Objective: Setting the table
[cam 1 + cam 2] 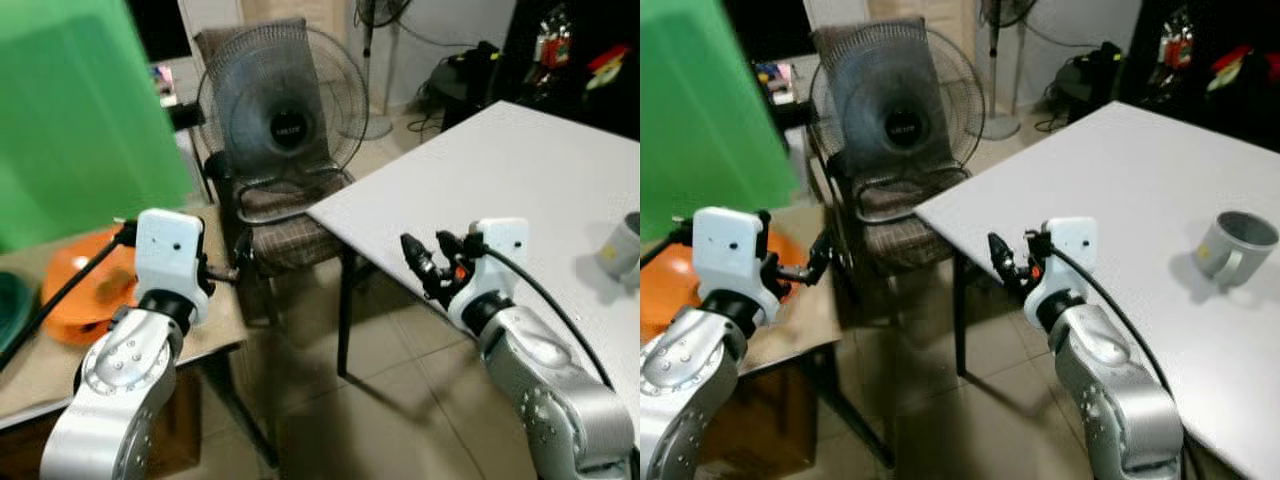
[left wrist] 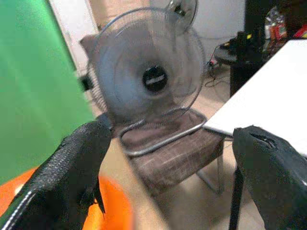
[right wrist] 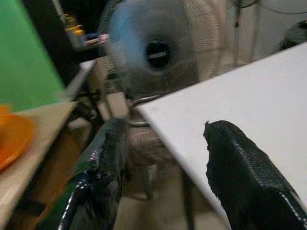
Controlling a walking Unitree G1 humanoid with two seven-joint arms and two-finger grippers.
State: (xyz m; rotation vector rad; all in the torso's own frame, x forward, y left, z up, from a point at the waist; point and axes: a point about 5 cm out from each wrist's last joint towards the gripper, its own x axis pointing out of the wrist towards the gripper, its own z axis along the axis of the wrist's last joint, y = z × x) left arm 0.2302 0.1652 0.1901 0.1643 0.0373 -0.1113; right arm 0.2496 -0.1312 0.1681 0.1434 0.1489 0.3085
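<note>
Two grippers are raised in front of the robot, both with jaws released and nothing between them. The grey mug point(image 1: 1233, 245) stands upright on the white table point(image 1: 1140, 170), well apart from the right gripper point(image 1: 1002, 262), off to that gripper's right and further onto the tabletop. The right gripper hangs just off the table's near edge, its arm bent up from below, fingers pointing left toward the chair. The left gripper point(image 1: 238, 262) is held over the edge of a lower wooden table point(image 1: 215, 320), where an orange bowl point(image 1: 85, 285) sits beside its arm. Between the two tables stands a chair point(image 1: 290, 235) carrying a floor fan point(image 1: 280, 110). A green panel point(image 1: 85, 120) rises behind the wooden table.
</note>
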